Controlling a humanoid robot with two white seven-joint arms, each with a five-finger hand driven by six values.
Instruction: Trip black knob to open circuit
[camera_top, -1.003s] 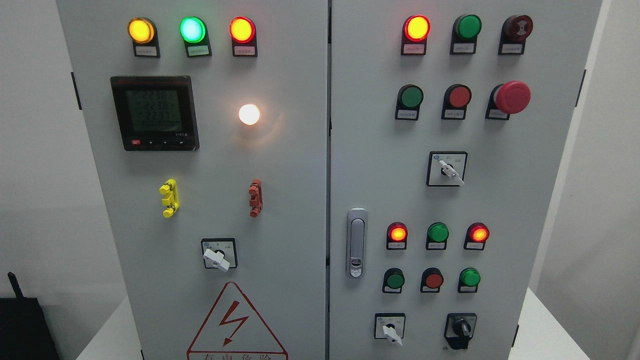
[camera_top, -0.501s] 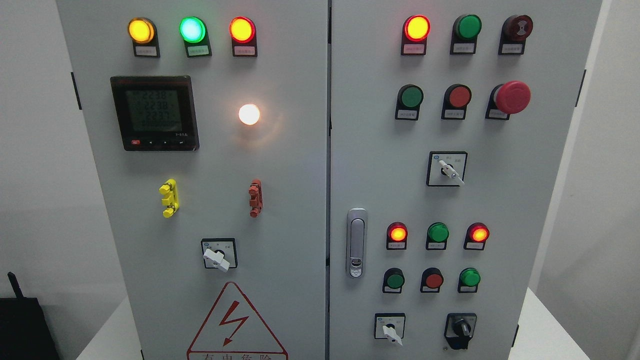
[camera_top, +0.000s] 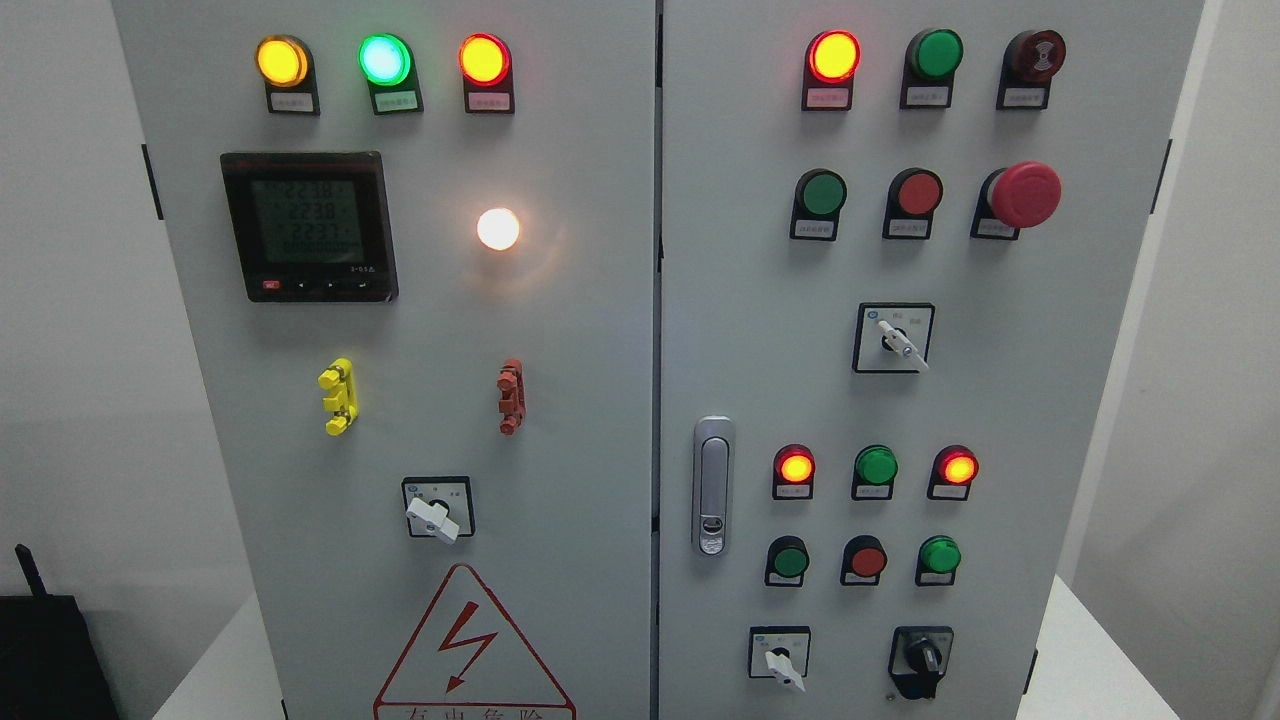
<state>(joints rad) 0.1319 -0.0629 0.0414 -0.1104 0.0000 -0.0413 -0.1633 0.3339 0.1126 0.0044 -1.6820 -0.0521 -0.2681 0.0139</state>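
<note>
No robot hand shows, so I cannot tell if either is open or closed, and the black knob (camera_top: 922, 655) sits low on the right door (camera_top: 1000, 400), its grip standing upright, probably nearer the right arm, with bare panel around it.

The cabinet (camera_top: 600, 380) carries one black knob (camera_top: 922, 655) at its lower right, three white selector switches (camera_top: 432, 517), one digital meter (camera_top: 309, 226), one door handle (camera_top: 713, 486) near its centre seam, one red mushroom button (camera_top: 1022, 194), and two terminal clips (one yellow, one red-brown) (camera_top: 338, 396) left of that seam.
</note>
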